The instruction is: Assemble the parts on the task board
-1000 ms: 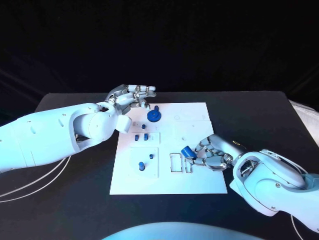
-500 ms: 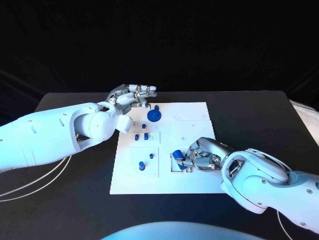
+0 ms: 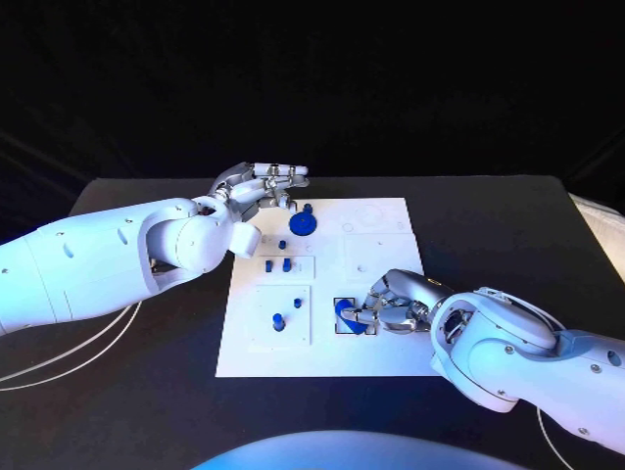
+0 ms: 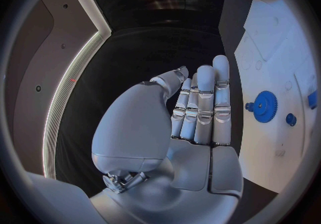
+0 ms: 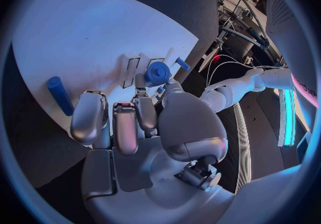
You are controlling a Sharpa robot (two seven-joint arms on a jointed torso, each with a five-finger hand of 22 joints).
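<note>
Task board [image 3: 376,357] lies under your right hand [image 3: 383,305], which pinches a blue part [image 3: 347,313] beside slots near the near edge. Your left hand [image 3: 261,186], fingers straight, holding nothing, hovers off its far-left corner beside the blue gear [image 3: 302,224].

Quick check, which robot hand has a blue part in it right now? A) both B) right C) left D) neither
B: the right robot hand pinches a small blue part over the task board, also seen at its fingertips in the right wrist view, while the left robot hand sits at the board's far edge with its fingers extended and nothing in them.
</note>
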